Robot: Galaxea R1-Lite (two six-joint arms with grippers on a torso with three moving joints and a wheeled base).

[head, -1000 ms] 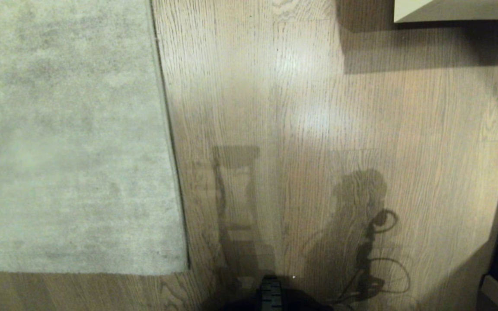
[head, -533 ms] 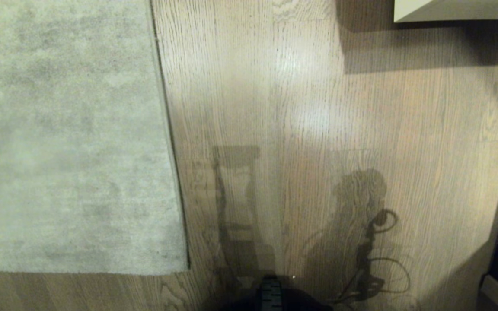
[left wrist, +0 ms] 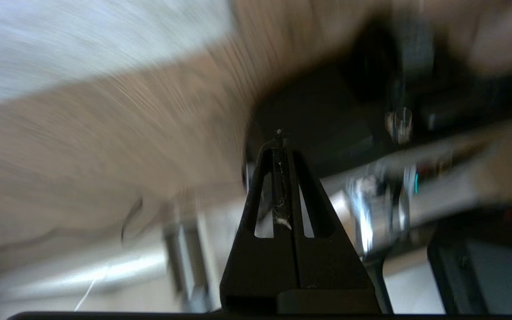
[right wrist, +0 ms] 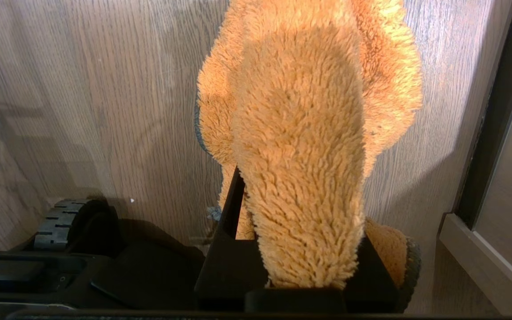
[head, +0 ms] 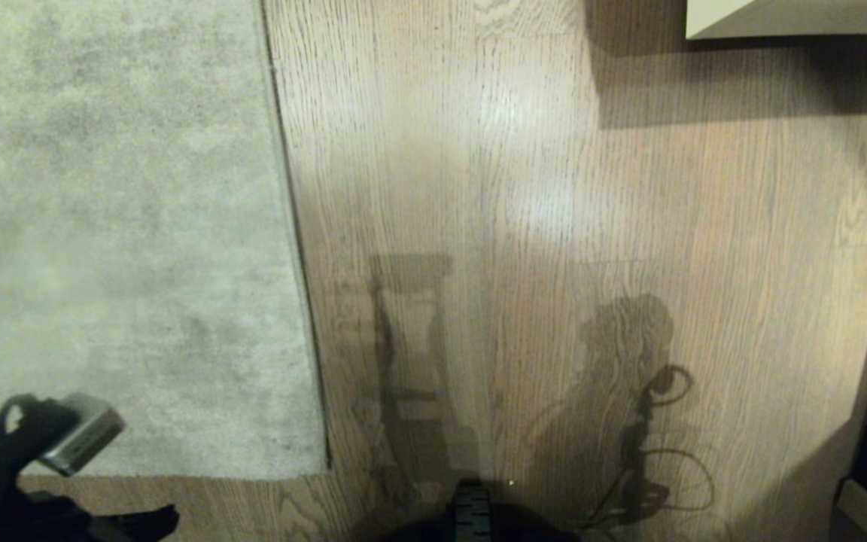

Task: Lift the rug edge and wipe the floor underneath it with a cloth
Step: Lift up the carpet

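At lower left of the head view, the left gripper [left wrist: 279, 138] hangs with jaws closed, empty.
The right gripper [right wrist: 282, 249] clamps the orange cloth [right wrist: 300, 146]; the rug edge [head: 299, 248] lies flat on the floor [head: 554, 188], unwiped.

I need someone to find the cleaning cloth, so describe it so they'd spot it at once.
Look above the wood-grain floor, at the right gripper. The cloth hangs bunched between its fingers: fluffy, orange-tan, the only bright, shaggy thing among black robot parts and smooth planks.
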